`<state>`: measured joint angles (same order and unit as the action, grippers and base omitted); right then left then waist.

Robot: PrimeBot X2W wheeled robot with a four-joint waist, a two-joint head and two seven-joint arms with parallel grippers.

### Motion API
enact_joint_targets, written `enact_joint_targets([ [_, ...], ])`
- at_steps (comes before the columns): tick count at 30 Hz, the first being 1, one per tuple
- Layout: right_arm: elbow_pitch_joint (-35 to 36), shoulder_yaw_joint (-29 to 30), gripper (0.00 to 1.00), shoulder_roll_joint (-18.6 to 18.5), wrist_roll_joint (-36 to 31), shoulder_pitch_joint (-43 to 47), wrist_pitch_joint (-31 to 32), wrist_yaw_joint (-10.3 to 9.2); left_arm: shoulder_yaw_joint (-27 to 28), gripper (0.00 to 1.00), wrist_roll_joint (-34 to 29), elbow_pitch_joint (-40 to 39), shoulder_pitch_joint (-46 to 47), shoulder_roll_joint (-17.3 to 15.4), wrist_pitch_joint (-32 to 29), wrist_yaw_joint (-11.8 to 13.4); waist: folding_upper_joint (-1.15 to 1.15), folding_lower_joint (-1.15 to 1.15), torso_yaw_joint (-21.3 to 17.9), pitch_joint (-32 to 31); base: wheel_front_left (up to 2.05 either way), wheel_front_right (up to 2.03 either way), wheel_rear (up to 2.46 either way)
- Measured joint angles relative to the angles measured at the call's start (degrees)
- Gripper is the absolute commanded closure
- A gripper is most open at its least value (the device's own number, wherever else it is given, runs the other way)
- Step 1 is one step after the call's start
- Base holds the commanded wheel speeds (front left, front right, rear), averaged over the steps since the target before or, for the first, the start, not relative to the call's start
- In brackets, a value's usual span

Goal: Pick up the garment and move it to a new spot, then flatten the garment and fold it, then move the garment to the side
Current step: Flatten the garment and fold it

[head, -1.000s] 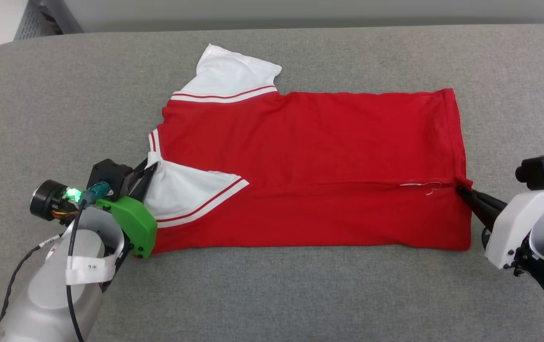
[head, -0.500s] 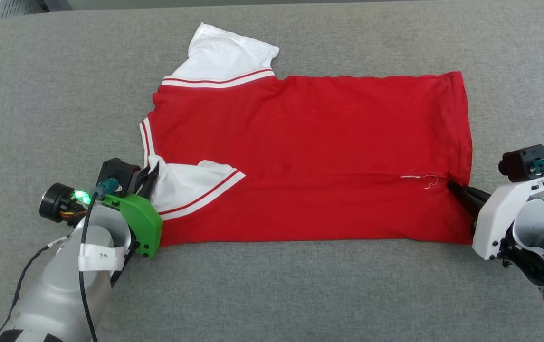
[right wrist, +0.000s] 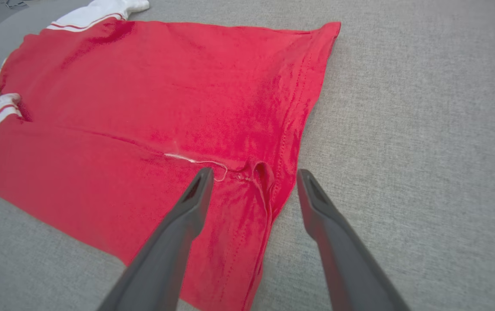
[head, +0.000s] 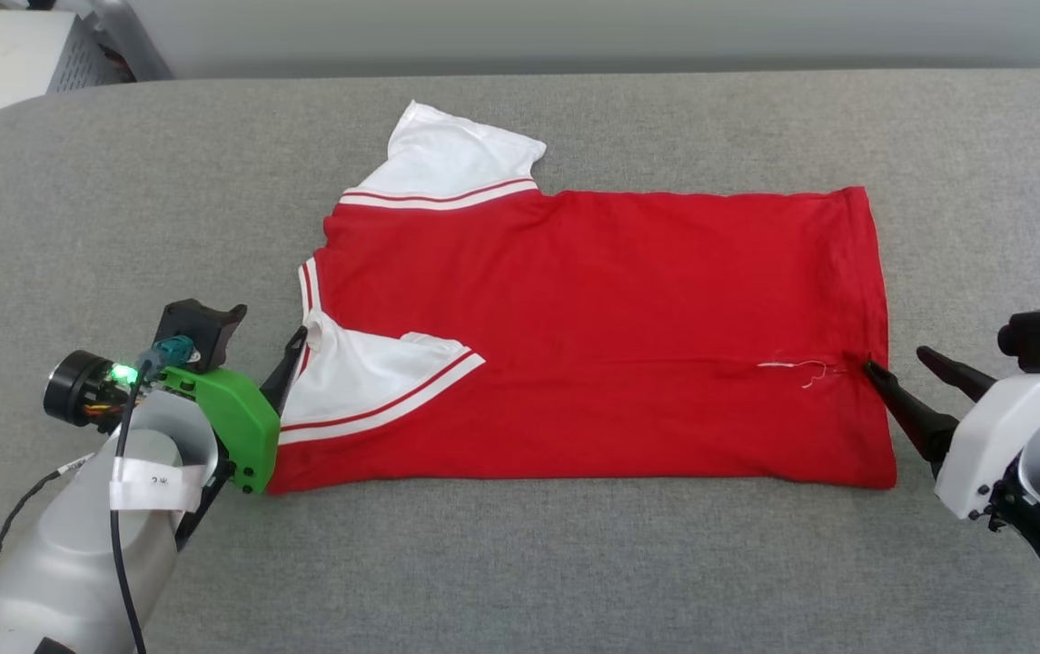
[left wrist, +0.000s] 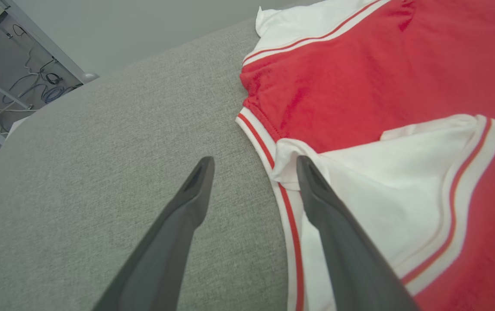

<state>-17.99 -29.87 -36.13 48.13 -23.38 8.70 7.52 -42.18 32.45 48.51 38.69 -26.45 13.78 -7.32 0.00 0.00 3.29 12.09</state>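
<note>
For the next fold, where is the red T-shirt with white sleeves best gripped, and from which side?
Probably the far long edge of the red T-shirt: the near edge already lies folded in, the far white sleeve lies spread outward. Take the sleeve's striped seam with the left gripper, the far hem corner with the right gripper, each from its own end, fingers low.

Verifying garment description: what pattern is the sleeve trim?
White with a red stripe; the sleeve trim shows best in the left wrist view.
</note>
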Motion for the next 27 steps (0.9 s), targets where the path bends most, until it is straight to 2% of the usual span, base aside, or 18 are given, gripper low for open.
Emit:
enact_joint_targets([
  [4, 3.28, 3.33, 0.0, -0.8, -0.01, 2.89, -0.67, 0.0, -1.96, 0.0, 2.49, -2.83, 0.05, -2.49, -2.66, 0.0, 0.0, 0.0, 0.22, -2.15, 0.0, 0.0, 0.0],
  [7, 5.7, 5.99, 0.0, -0.78, -0.29, 5.16, -0.81, 0.0, -3.52, 0.0, 5.04, -5.92, 0.39, -4.38, -6.81, 0.01, 0.0, 0.0, 0.4, -3.62, 0.0, 0.0, 0.0],
  [13, 9.21, 10.0, 0.0, 0.27, -2.3, 9.43, 1.67, 0.0, -6.79, 0.0, 16.14, -14.22, 2.61, -8.06, -24.75, 0.0, 0.0, -0.01, 0.83, -5.64, 0.0, 0.0, 0.0],
  [20, 11.67, 13.14, 0.0, 2.94, -4.65, 11.19, 4.21, 0.0, -10.93, 0.0, 25.61, -20.89, 4.22, -12.05, -44.5, 0.0, 0.0, -0.01, 0.51, -5.88, 0.0, 0.0, 0.0],
  [23, 12.48, 13.84, 0.0, 3.94, -5.24, 11.54, 5.24, 0.0, -12.33, 0.0, 27.63, -21.86, 4.22, -13.03, -49.74, 0.0, 0.0, -0.01, 0.02, -5.59, 0.0, 0.0, 0.0],
  [27, 13.4, 14.43, 0.0, 4.95, -6.01, 11.52, 5.95, 0.0, -12.9, 0.0, 28.92, -21.13, 4.09, -13.33, -52.23, 0.08, 0.0, -0.01, -0.74, -4.78, 0.0, 0.0, 0.0],
])
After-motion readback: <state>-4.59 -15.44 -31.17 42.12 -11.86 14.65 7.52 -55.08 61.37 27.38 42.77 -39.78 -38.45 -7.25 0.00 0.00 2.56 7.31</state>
